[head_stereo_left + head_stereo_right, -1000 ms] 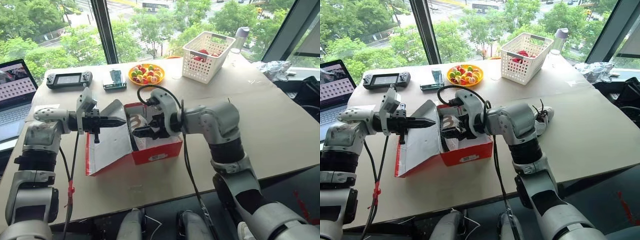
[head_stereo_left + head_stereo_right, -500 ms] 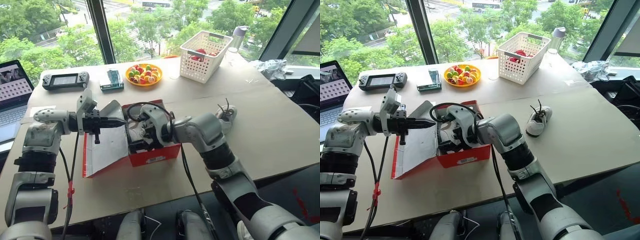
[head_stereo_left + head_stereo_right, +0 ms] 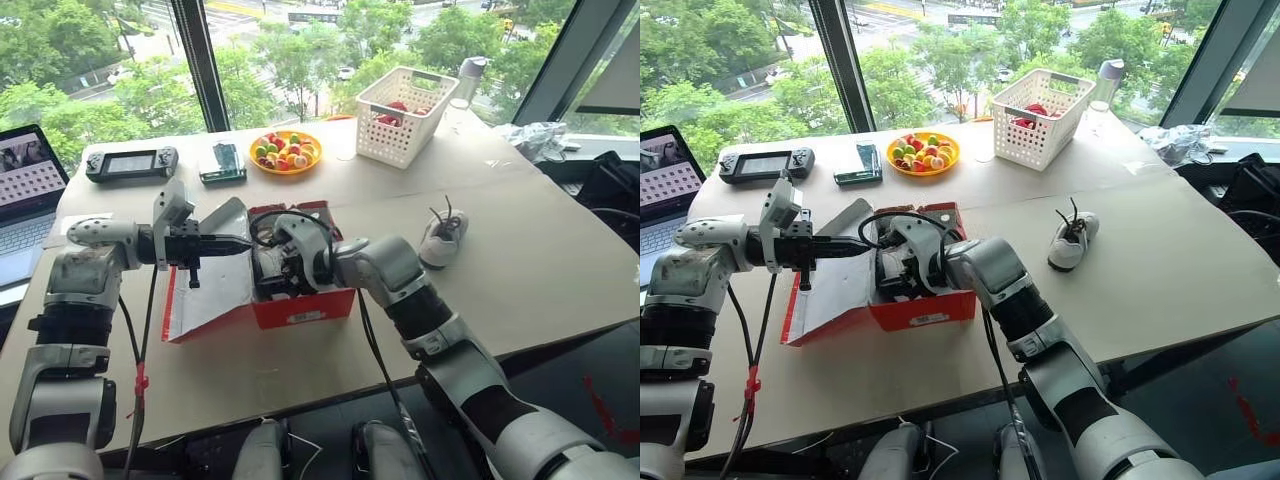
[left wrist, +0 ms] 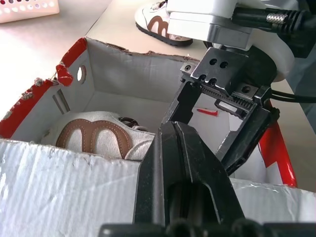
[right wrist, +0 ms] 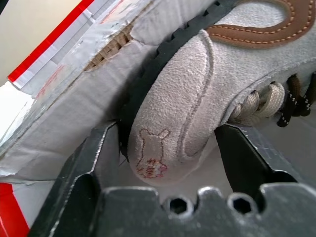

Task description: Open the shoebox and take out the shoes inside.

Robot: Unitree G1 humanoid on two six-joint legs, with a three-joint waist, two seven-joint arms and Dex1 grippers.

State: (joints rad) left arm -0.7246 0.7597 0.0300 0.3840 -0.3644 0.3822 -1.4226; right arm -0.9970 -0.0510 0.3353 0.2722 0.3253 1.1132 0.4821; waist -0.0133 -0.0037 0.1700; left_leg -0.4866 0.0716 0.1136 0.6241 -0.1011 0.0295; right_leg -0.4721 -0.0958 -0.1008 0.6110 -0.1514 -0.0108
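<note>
Right wrist view puts the right gripper (image 5: 170,148) astride the toe of a pale suede shoe in the box (image 5: 187,113), one black finger (image 5: 91,163) between the toe and the cardboard wall, the other finger on the lace side; the jaws stand partly apart around the toe, and whether they press it I cannot tell. Seen from the head, the shoebox (image 3: 300,305) sits open near the front edge of the table (image 3: 560,270), red with a white label on its near end, the right gripper sunk inside it. Its lid (image 3: 215,290) leans out toward the robot's left, pale inner face up. The left gripper (image 3: 238,242) hovers level over that lid, fingers closed together on nothing, tip pointing at the box; whether it touches the lid cannot be told. The left wrist view shows the shoe lying against the box's lid-side wall. A second shoe (image 3: 442,240) rests on the table to the right, well apart from the box. Farther back stand a white basket (image 3: 415,100), a yellow plate of fruit (image 3: 286,150), a handheld console (image 3: 132,162) and a laptop (image 3: 28,200)
</note>
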